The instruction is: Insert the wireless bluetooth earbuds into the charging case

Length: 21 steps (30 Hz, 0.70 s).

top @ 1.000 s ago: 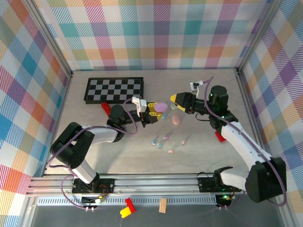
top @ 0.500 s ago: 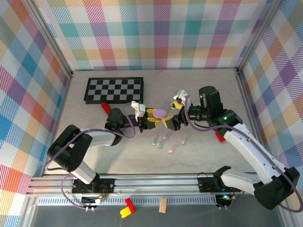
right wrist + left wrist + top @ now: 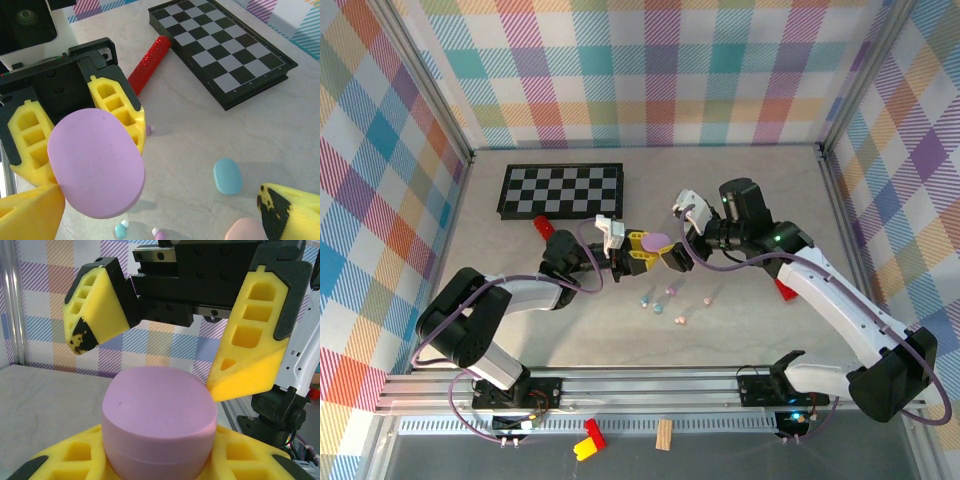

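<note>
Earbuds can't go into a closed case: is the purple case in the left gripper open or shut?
Shut. The purple case has its lid flush on the base, just a thin seam.

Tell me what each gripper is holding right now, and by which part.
The left gripper is shut on the purple case, its fingers pinching the lower half from both sides. The right gripper is open, holding nothing.
</note>
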Tool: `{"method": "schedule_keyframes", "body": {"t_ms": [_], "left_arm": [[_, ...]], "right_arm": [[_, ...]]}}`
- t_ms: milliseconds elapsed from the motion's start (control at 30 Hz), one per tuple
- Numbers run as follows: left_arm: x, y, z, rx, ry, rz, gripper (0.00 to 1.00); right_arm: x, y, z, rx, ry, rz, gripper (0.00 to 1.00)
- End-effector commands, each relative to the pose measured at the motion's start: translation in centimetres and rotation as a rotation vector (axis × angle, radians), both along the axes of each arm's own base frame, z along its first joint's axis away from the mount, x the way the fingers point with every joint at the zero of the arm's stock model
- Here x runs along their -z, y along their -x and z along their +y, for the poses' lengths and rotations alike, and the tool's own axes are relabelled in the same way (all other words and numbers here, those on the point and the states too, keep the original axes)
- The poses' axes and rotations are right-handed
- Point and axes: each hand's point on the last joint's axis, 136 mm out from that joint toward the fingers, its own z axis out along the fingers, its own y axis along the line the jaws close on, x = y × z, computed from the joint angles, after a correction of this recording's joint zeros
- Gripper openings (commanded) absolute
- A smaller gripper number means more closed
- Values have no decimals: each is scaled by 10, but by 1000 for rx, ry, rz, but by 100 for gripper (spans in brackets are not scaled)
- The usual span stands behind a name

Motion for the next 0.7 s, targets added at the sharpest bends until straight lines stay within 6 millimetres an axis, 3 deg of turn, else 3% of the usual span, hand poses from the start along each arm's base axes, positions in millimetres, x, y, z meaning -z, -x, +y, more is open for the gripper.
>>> {"method": "schedule_keyframes", "body": {"t_ms": [0,467,667], "left_arm": [[-16,10,2,35,30,-80,29],[-15,14,3,40,28,-89,29],[-10,8,6,5,23,-87,29]], "right_arm": [[-24,-12,-2,67,-55,-66,97],[-41,-37,-11,200,-136,-37,94],[-58,-12,-11,128,-235,-47,95]]}}
